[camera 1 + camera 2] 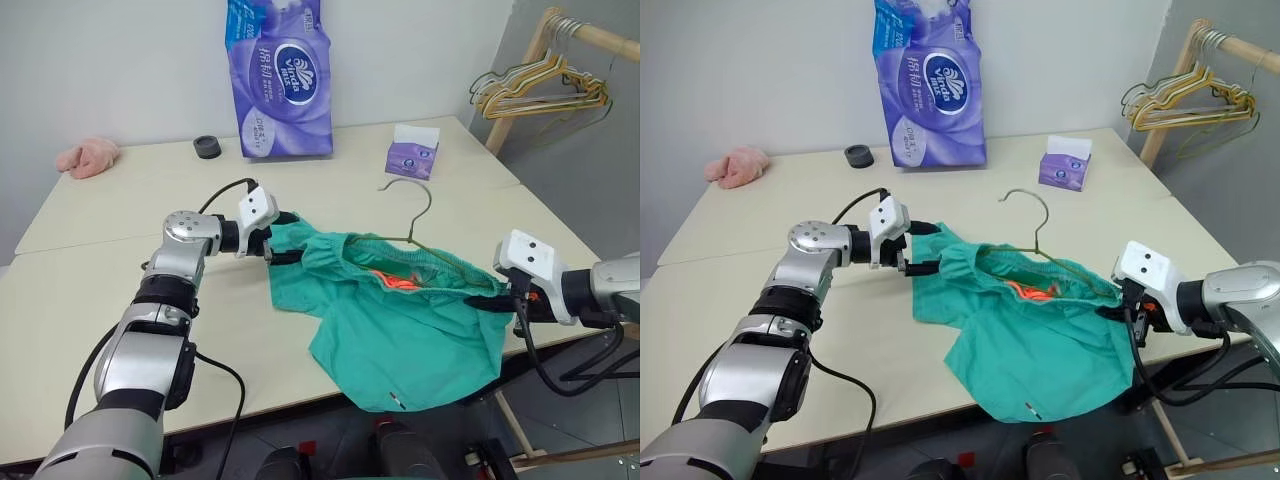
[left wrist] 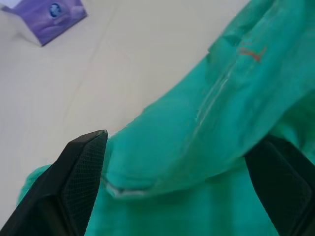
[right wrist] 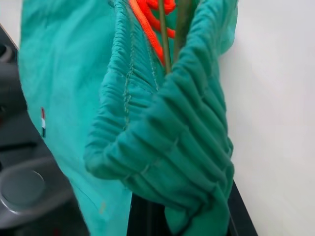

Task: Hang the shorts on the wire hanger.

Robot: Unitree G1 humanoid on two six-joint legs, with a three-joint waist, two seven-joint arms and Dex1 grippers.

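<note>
The teal-green shorts [image 1: 400,320] lie at the near edge of the cream desk [image 1: 90,300], one leg hanging over that edge. The right hand [image 1: 503,297] sits at the desk's near right edge, its fingers pinched tight on the gathered elastic waistband at the shorts' right end; in the right wrist view the bunched waistband fills the space between the fingers, with an orange-red cord [image 3: 147,29] and the wire running inside it. The wire hanger [image 1: 415,225] is threaded into the waist opening (its thin frame disappears under the fabric), and its curved hook rises free above the shorts, pointing toward the back of the desk. At the shorts' left end the left hand [image 1: 278,238] has its two black fingers spread wide, one on each side of a fold of the teal cloth; in the left wrist view the fabric lies between the fingers without being squeezed. Farther back stand a small purple tissue box [image 1: 412,155], a tall purple pack of tissue paper [image 1: 280,80], a black round object [image 1: 208,147] and a pink fluffy cloth [image 1: 88,157]. Beyond the desk's right corner, a wooden rack [image 1: 560,50] carries bunched hangers [image 1: 540,90].
</note>
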